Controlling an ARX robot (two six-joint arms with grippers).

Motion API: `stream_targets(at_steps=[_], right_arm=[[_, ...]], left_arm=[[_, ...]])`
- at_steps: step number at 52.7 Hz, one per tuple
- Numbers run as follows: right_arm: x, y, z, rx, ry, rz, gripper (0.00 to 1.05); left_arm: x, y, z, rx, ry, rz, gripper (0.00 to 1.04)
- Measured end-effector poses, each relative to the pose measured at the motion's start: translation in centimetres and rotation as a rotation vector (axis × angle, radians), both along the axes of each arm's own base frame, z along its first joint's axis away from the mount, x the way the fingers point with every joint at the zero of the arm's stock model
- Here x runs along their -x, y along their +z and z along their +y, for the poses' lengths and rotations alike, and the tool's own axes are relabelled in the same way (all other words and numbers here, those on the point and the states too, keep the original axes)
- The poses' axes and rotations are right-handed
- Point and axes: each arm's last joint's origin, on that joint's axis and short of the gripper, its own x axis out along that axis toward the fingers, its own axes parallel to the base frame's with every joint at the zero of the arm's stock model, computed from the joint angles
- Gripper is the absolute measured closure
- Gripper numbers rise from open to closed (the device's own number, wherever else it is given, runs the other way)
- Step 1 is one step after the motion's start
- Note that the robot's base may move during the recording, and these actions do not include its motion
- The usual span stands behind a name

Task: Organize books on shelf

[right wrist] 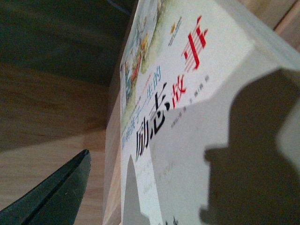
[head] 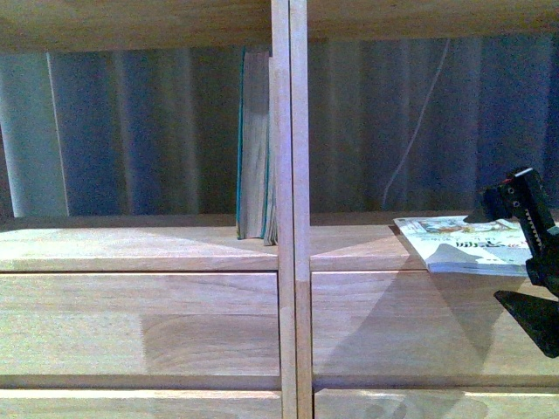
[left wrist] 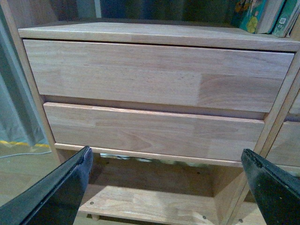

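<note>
The light-wood shelf (head: pixel 289 175) fills the front view, its double upright in the middle. A thick teal-covered book (head: pixel 253 148) stands upright against the left of that upright. The thin pale paperback (head: pixel 467 243) lies flat on the right board. My right gripper (head: pixel 511 257) is open at the paperback's right end, one finger above it and one below the board's edge. The right wrist view shows the paperback's cover (right wrist: pixel 187 93) close up beside one dark finger (right wrist: pixel 56 192). My left gripper (left wrist: pixel 166 187) is open and empty, low before the drawer fronts (left wrist: pixel 154 75). Teal books (left wrist: pixel 255 16) show above.
A grey-blue curtain (head: pixel 131 131) and a thin white cable (head: pixel 419 122) hang behind the open back. The shelf's bottom board (left wrist: pixel 140 204) lies under the drawers. Floor and a pale curtain (left wrist: pixel 18 122) lie beside the shelf's outer side.
</note>
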Motion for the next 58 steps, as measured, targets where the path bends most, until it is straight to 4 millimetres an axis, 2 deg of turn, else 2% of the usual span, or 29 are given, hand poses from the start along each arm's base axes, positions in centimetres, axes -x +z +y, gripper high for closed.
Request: stream_targets(at_steps=[12,27,37,47,58], right_arm=[[-0.9,0.2,0.0,-0.014,-0.01,-0.012,0.08],[-1.0,-0.8,0.6,-0.068,-0.034,0.01,0.68],[-0.3,0.0,0.7,-0.104,-0.007,-0.038,0.95],[2.3,1.1,0.7,-0.13,0.045,-0.072,0.97],[6.2,4.4,0.4,-0.192,0.113,-0.167,0.98]], left_arm=[[0.0,0.0,0.0,0.0,0.0,0.0,0.07],[0.0,0.0,0.0,0.0,0.0,0.0,0.07],[0.0,0.0,0.0,0.0,0.0,0.0,0.07],[0.0,0.0,0.0,0.0,0.0,0.0,0.07],[0.0,0.0,0.0,0.0,0.0,0.0,0.07]])
